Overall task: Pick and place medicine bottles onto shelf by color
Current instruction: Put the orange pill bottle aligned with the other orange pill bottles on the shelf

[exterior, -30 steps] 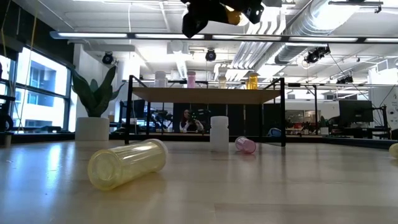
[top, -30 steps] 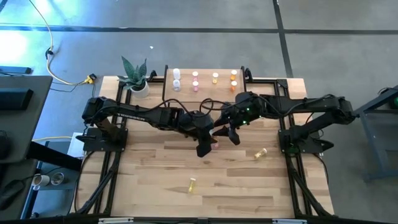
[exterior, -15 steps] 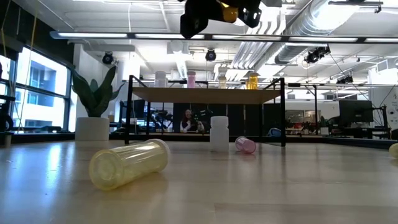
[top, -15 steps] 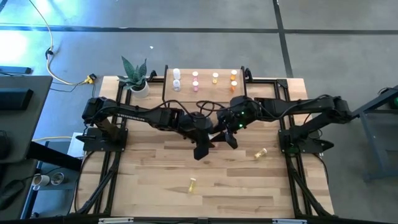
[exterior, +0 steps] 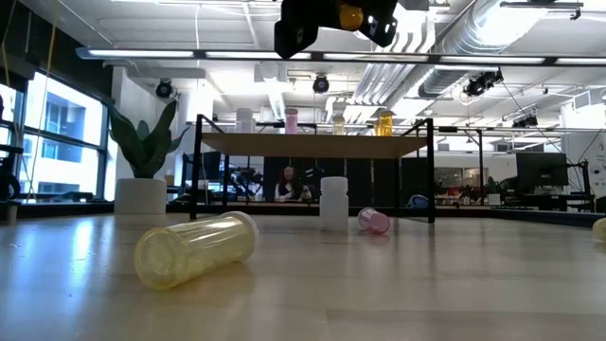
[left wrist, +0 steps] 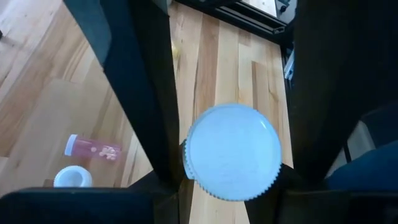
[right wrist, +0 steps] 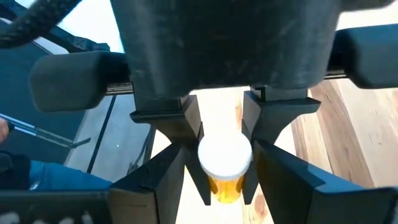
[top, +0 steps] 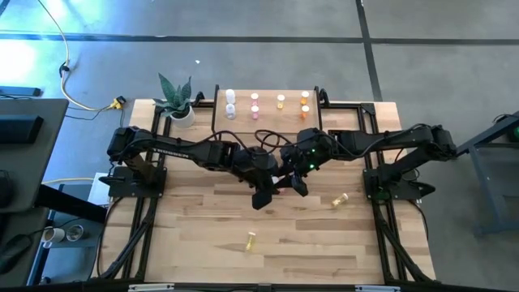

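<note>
My left gripper (top: 261,197) hangs high over the table's middle, shut on an orange bottle (right wrist: 222,179) with a white cap (left wrist: 231,151). The bottle also shows at the top of the low view (exterior: 350,14). My right gripper (top: 297,186) is close beside it, open, with its fingers standing on either side of the bottle. The shelf (top: 268,91) at the far edge holds white, pink, yellow and orange bottles upright. On the table a white bottle (exterior: 333,203) stands, and a pink one (exterior: 374,221) and two yellow ones (top: 250,240) (top: 340,199) lie on their sides. My left gripper pinches the orange bottle between its two fingers, which lie against the cap's rim (left wrist: 186,163) and the body's two sides (right wrist: 205,183). The fingers slant down. The bottle is upright, cap up toward the wrist, lifted clear of the table.
A potted plant (top: 175,101) stands at the far left corner beside the shelf. Black frame rails (top: 146,219) run along the table's left and right sides. A person (exterior: 289,182) shows in the room behind the shelf.
My right gripper has gone slightly toward the table's near edge, closing in on my left gripper and the orange bottle. The bottle stays held high above the table.
</note>
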Robot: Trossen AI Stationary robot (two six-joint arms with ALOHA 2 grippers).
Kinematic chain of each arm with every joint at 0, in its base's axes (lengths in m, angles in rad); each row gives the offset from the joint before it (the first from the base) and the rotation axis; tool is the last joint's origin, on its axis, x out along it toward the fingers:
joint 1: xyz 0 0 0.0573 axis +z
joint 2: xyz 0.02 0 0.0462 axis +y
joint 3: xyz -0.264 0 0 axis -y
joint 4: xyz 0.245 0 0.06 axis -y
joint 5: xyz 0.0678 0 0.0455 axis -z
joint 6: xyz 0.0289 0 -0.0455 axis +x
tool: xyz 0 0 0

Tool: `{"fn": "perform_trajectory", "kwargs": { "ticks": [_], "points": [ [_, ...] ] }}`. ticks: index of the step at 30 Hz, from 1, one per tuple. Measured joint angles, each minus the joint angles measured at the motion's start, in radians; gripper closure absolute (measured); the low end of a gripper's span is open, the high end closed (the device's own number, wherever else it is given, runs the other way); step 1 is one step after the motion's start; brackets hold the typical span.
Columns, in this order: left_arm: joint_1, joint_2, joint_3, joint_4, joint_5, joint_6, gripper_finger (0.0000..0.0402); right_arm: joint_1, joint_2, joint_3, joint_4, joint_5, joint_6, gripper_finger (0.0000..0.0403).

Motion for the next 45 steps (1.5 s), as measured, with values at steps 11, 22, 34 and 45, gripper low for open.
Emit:
{"fn": "perform_trajectory", "kwargs": {
  "ticks": [11,22,34,45],
  "points": [
    [0.000,0.000,0.000,0.002,0.000,0.001,0.0307,0.000,0.001,0.000,0.001,0.000,0.008,0.0227],
    [0.000,0.000,0.000,0.005,-0.012,0.004,0.0307,0.000,0.001,0.000,0.001,0.001,0.005,0.0293],
    [0.001,0.000,0.000,0.005,-0.016,0.003,0.0306,0.000,0.001,0.000,-0.008,0.001,-0.002,0.0300],
    [0.001,-0.001,0.000,0.007,-0.019,0.001,0.0221,0.000,0.002,0.000,-0.025,0.008,-0.003,0.0301]
  ]
}}
